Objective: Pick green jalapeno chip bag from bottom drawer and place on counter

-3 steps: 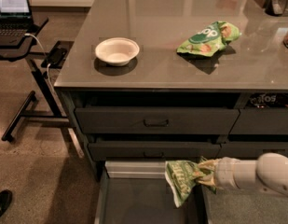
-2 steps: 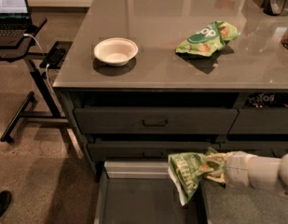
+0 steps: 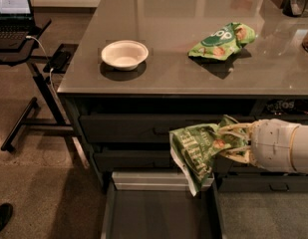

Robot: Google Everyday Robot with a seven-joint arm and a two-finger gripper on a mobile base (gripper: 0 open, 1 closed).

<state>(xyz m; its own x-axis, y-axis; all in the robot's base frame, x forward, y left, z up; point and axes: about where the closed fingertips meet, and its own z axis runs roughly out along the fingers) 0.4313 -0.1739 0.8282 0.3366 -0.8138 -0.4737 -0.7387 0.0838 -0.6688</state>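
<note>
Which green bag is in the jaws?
The green jalapeno chip bag, held by the gripper over the bottom drawer; the pop bag lies on the counter.

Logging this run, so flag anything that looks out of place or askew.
The green jalapeno chip bag hangs crumpled and tilted, clamped in the gripper over the open bottom drawer. A brighter green bag lies rumpled on the counter. Nothing looks spilled.

tool [image 3: 224, 143] at right, gripping chip bag [image 3: 196, 153] above bottom drawer [image 3: 158, 218] | bowl [image 3: 124, 54] on counter [image 3: 168, 14]

Lower right of frame: the white arm [image 3: 280, 146] reaches leftward, level, its hand [image 3: 226, 143] clamped on the chip bag [image 3: 196, 151].
</note>
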